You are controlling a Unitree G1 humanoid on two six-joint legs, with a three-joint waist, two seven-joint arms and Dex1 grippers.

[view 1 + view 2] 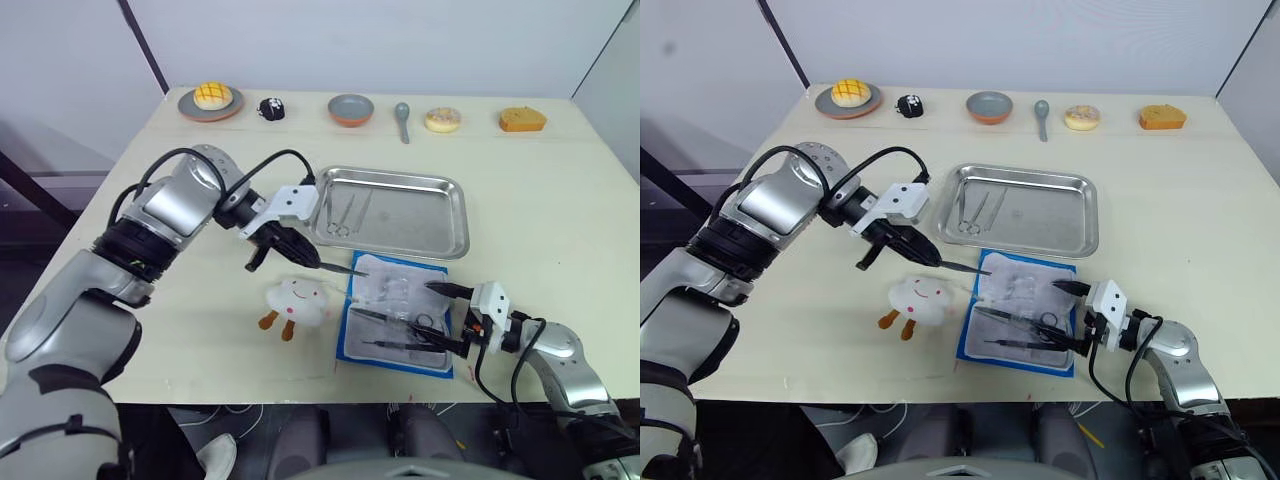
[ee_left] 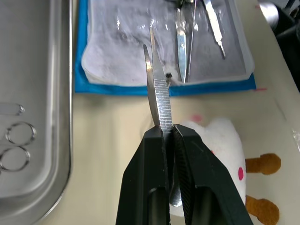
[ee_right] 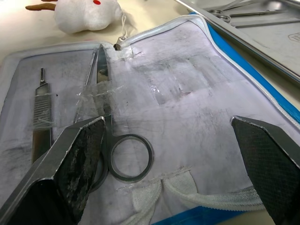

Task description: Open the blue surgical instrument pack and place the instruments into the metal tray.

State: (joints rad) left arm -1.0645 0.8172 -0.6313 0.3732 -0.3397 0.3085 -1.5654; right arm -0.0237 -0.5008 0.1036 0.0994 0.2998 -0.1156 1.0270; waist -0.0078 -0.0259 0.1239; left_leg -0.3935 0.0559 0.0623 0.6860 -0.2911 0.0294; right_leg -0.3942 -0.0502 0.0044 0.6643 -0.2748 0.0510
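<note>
The left gripper (image 1: 300,256) pinches a pair of tweezers (image 2: 158,96) above the table (image 1: 560,190), between the plush toy (image 1: 296,302) and the metal tray (image 1: 440,235), which holds scissors (image 1: 338,214). The right wrist view shows the right gripper (image 3: 173,154) wide open over the unzipped blue pack (image 1: 352,330), where ring-handled scissors (image 3: 112,140) lie taped.

Robot test lab: toy-strewn table (image 1: 560,200) against bare grey walls (image 1: 400,40).

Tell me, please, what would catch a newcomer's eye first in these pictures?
Probably the left gripper, shut on slim silver tweezers above the table between the metal tray and the white plush toy. Next, the blue surgical instrument pack lying open at the table's near edge, with the open right gripper over it.
</note>
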